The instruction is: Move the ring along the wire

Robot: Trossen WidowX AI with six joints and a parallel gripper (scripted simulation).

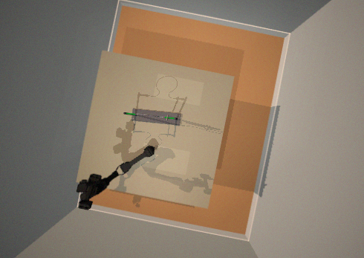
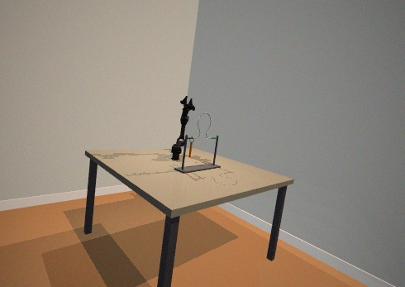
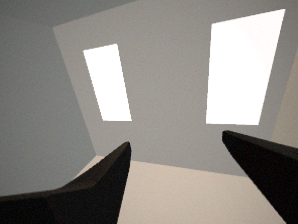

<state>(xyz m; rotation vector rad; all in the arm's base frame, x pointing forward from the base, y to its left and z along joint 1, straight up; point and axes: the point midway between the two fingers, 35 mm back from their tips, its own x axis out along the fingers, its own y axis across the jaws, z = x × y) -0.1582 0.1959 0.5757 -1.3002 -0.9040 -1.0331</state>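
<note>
The ring (image 1: 167,117) (image 2: 192,140) hangs on the green wire part (image 2: 188,138) beside the left post (image 2: 184,155) in the exterior view. Its orange handle (image 2: 191,150) points straight down. The other green part (image 2: 214,138) (image 1: 130,114) is beside the other post (image 2: 216,152). The thin grey wire (image 2: 205,113) rises between them in a tall rounded loop. My gripper (image 2: 188,100) (image 3: 175,141) is open and empty. It points upward, high above the table and away from the ring and wire.
The posts stand on a dark base plate (image 2: 202,168) on the table (image 2: 145,177). The arm base (image 2: 176,152) stands on the table behind the wire frame in the exterior view. The wrist view shows walls and two bright panels (image 3: 107,82) (image 3: 240,75).
</note>
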